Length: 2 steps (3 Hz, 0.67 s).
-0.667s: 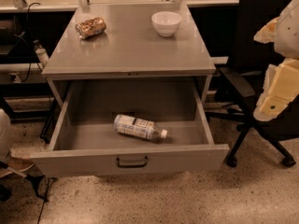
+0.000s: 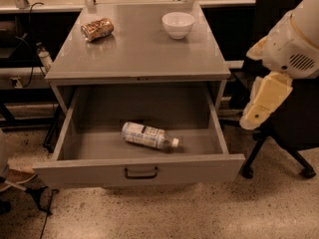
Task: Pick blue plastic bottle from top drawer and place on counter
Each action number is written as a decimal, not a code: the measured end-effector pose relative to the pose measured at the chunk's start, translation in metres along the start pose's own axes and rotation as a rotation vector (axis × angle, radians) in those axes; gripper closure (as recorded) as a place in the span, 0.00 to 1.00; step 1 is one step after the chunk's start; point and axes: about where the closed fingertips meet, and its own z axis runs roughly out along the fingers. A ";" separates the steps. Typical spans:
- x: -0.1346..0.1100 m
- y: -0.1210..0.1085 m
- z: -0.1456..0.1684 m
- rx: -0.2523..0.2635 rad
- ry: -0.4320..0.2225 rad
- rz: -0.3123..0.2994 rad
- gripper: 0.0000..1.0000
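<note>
The blue plastic bottle lies on its side in the open top drawer, white cap pointing right, near the drawer's middle. The drawer is pulled fully out below the grey counter. My gripper is a cream-coloured part hanging at the right edge of the view, outside the drawer, to the right of its right wall and well above the floor. It is apart from the bottle and holds nothing that I can see.
A brown-gold patterned can lies at the counter's back left. A white bowl stands at its back right. A black office chair stands right of the cabinet, behind my arm. Cables lie on the floor at the left.
My arm has moved left, further into view and closer to the drawer's right side. The bottle, drawer, can and bowl have not moved.
</note>
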 end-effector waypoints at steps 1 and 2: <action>-0.029 0.004 0.060 -0.076 -0.120 0.092 0.00; -0.045 -0.007 0.073 -0.046 -0.178 0.118 0.00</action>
